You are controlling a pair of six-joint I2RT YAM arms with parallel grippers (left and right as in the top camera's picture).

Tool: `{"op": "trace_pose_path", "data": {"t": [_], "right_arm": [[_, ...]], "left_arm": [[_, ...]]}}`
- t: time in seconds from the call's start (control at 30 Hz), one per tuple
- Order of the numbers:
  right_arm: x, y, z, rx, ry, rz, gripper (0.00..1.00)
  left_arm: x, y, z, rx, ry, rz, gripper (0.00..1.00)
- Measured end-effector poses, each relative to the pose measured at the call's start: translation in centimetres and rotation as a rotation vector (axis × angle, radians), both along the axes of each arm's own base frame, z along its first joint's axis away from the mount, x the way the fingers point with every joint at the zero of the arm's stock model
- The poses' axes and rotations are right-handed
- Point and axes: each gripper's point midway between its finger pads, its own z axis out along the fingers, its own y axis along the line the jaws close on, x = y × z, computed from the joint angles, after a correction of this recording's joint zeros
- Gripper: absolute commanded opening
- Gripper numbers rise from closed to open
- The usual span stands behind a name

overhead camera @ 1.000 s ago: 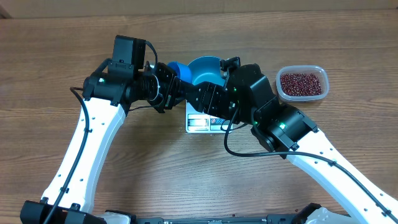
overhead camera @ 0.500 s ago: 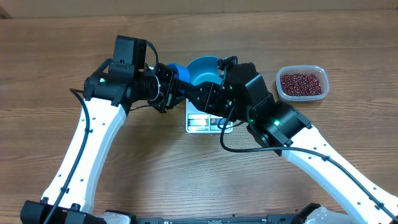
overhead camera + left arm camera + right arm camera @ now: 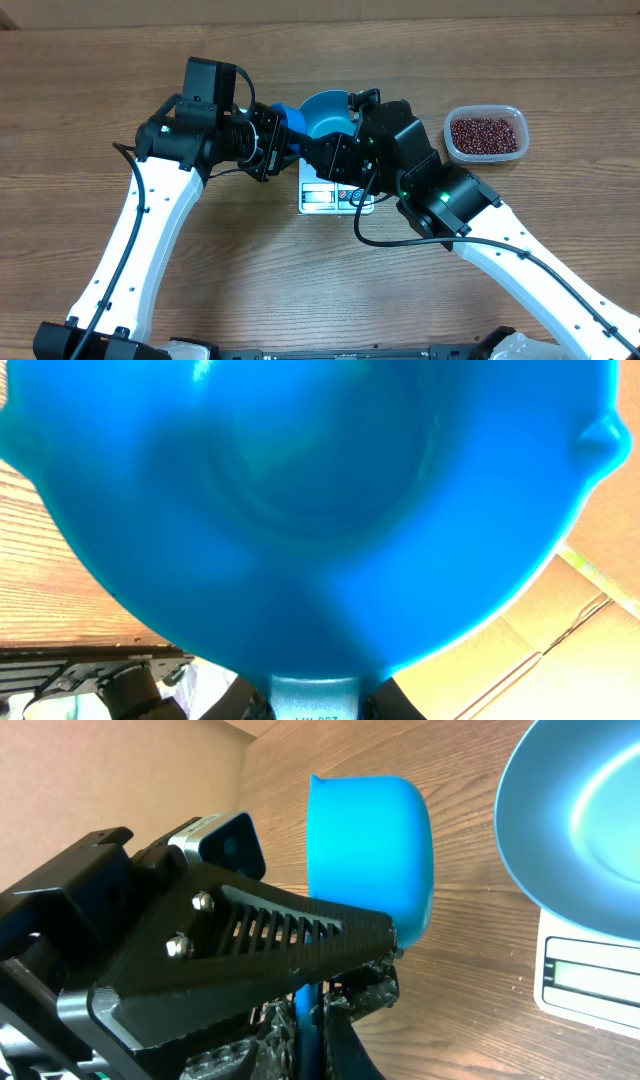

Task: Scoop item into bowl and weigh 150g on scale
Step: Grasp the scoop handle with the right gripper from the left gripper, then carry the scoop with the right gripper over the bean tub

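Observation:
A small blue scoop [image 3: 285, 113] hangs just left of the blue bowl [image 3: 330, 108], which stands on the white scale [image 3: 335, 197]. My left gripper [image 3: 270, 133] is shut on the scoop's handle; in the left wrist view the scoop [image 3: 300, 510] fills the frame, its handle between my left gripper [image 3: 315, 705]. My right gripper [image 3: 308, 1020] is shut on the same thin blue handle, below the scoop's cup [image 3: 370, 840]. The bowl [image 3: 590, 810] looks empty, and the scale [image 3: 590, 978] shows under it. The beans [image 3: 485, 133] lie in a clear tub at the right.
The clear tub [image 3: 484, 160] stands on the wooden table right of the bowl, close to my right arm [image 3: 440, 195]. Both arms meet at the scoop. The black body of the left gripper [image 3: 200, 950] fills the left of the right wrist view.
My right arm barely moved, and its jaws closed on the scoop's handle. The left arm and the bowl have stayed still.

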Motion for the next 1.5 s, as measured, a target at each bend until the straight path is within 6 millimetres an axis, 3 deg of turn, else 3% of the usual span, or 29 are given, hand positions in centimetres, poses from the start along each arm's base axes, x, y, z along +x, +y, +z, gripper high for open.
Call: {"op": "trace_pose_path", "data": {"t": [0.2, 0.3, 0.33, 0.43, 0.53, 0.67, 0.7, 0.73, 0.87, 0.97, 1.1, 1.27, 1.5], "right_arm": [[0.2, -0.5, -0.5, -0.047, -0.026, -0.003, 0.04], [0.4, -1.2, -1.0, -0.08, -0.029, -0.002, 0.04], [0.4, -1.4, -1.2, -0.088, -0.029, -0.004, 0.04], [0.6, -3.4, -2.5, -0.165, 0.009, -0.016, 0.04], [1.3, -5.2, -1.9, -0.22, 0.015, -0.03, 0.04], [2.8, -8.6, 2.9, -0.283, -0.051, -0.057, 0.04], [3.4, -10.5, 5.3, -0.312, -0.091, -0.072, 0.04], [3.4, -12.0, 6.2, -0.35, -0.09, -0.081, 0.04], [3.3, -16.6, 7.9, -0.472, -0.035, -0.092, 0.04], [4.9, -20.2, 8.7, -0.559, -0.009, -0.144, 0.04], [6.5, -24.0, 7.4, -0.672, 0.064, -0.165, 0.04], [6.8, -27.8, 3.2, -0.842, 0.211, -0.122, 0.04], [8.5, -31.4, -0.4, -0.973, 0.301, -0.1, 0.04]], "left_arm": [[0.4, 0.5, -0.3, 0.039, -0.022, 0.01, 0.78], [1.0, 1.2, -0.7, 0.105, -0.085, -0.005, 0.96], [1.2, 1.5, -0.9, 0.138, -0.12, -0.02, 0.98], [2.0, 2.4, -1.2, 0.231, -0.218, -0.069, 1.0], [2.8, 2.8, -1.1, 0.299, -0.32, -0.126, 1.0], [3.4, 3.0, -0.9, 0.362, -0.427, -0.204, 1.0], [3.5, 3.1, -0.9, 0.385, -0.46, -0.237, 1.0], [3.6, 3.1, -0.9, 0.4, -0.48, -0.258, 0.99], [3.6, 3.3, -1.0, 0.448, -0.545, -0.333, 0.99], [3.6, 3.4, -1.0, 0.474, -0.579, -0.376, 1.0], [3.6, 3.4, -1.1, 0.495, -0.603, -0.411, 1.0], [3.5, 3.5, -1.2, 0.518, -0.63, -0.456, 1.0], [2.6, 4.7, -2.4, 0.584, -0.581, -0.494, 1.0]]}}
